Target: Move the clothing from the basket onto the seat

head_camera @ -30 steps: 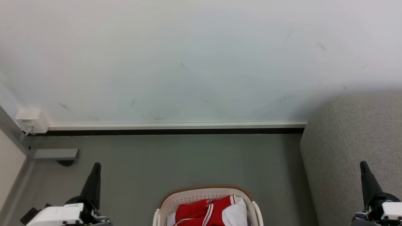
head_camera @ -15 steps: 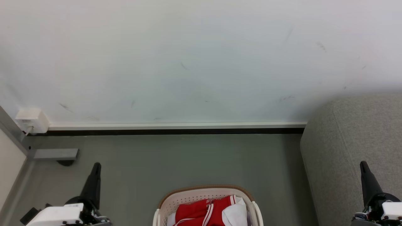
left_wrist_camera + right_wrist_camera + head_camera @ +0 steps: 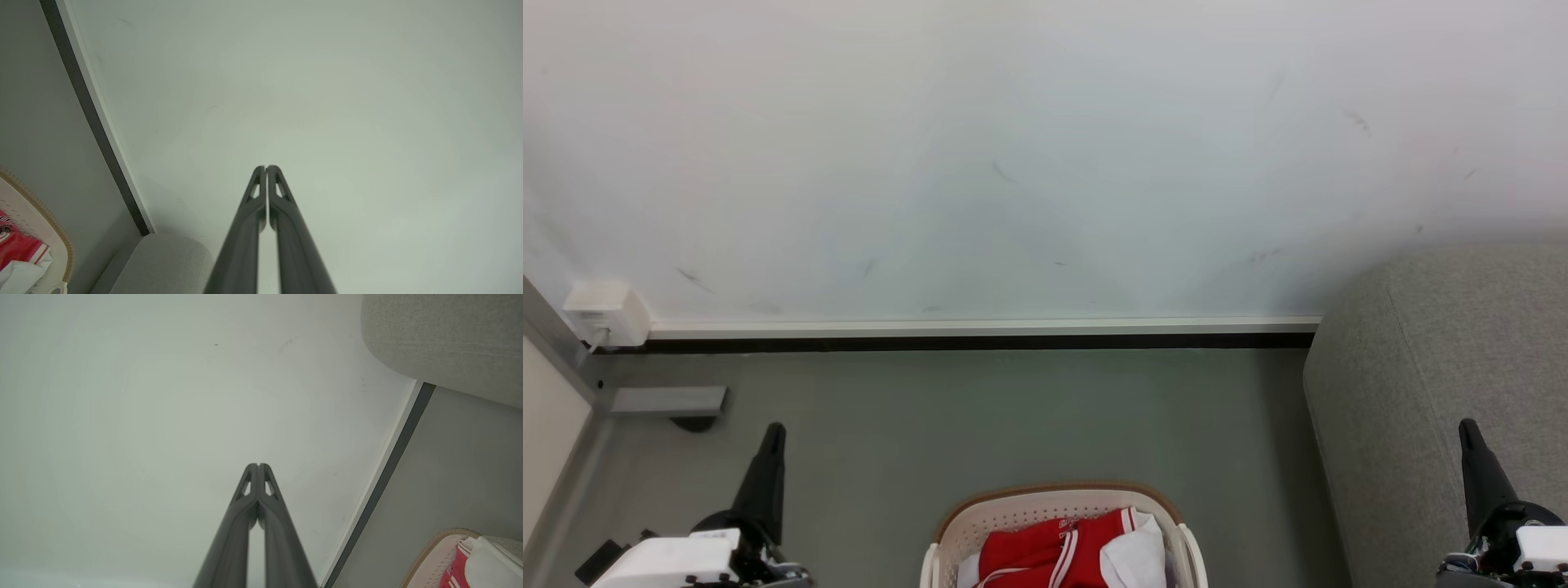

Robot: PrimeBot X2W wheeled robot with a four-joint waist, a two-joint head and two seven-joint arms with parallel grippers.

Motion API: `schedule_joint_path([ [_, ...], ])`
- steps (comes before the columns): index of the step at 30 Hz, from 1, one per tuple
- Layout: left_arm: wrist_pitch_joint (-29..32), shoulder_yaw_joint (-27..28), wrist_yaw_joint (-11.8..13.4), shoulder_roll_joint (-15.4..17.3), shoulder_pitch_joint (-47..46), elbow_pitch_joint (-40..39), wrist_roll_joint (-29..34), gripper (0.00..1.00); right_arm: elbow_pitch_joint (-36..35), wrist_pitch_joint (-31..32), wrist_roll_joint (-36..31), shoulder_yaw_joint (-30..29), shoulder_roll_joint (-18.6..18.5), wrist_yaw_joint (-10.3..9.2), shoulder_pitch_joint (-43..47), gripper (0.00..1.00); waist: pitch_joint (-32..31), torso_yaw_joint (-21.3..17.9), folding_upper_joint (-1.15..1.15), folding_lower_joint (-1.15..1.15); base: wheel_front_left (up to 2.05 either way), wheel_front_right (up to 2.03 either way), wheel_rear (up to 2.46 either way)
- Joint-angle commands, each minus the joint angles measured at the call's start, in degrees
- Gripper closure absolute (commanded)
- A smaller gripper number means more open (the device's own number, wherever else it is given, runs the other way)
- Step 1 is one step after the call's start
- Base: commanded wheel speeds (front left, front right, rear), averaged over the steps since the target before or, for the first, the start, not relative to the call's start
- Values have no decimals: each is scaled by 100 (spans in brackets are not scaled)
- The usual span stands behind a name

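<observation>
A pale wall (image 3: 1013, 163) with faint dark scuffs spans the far side. A white skirting strip (image 3: 980, 327) runs along its foot, above the grey floor (image 3: 1013, 408). At far left sit a small white box (image 3: 605, 313) and, nearer, a flat grey bar (image 3: 668, 400).

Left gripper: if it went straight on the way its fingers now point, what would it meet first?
Most likely the white wall: in its wrist view the left gripper, shut, aims at it with nothing between. The basket lies off to one side. Depth is unclear.
</observation>
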Motion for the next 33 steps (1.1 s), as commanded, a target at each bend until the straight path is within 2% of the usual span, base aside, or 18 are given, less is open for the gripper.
schedule_joint_path([
  [1, 14, 8, -26, 14, -26, -17, -82, 100, -23, -20, 68, 1, -31, -13, -12, 100, 0, 0, 0, 0, 0, 0, 0],
  [33, 14, 7, -26, 14, -26, -17, -82, 100, -24, -22, 70, 4, -32, -13, -12, 100, 0, 0, 0, 0, 0, 0, 0],
])
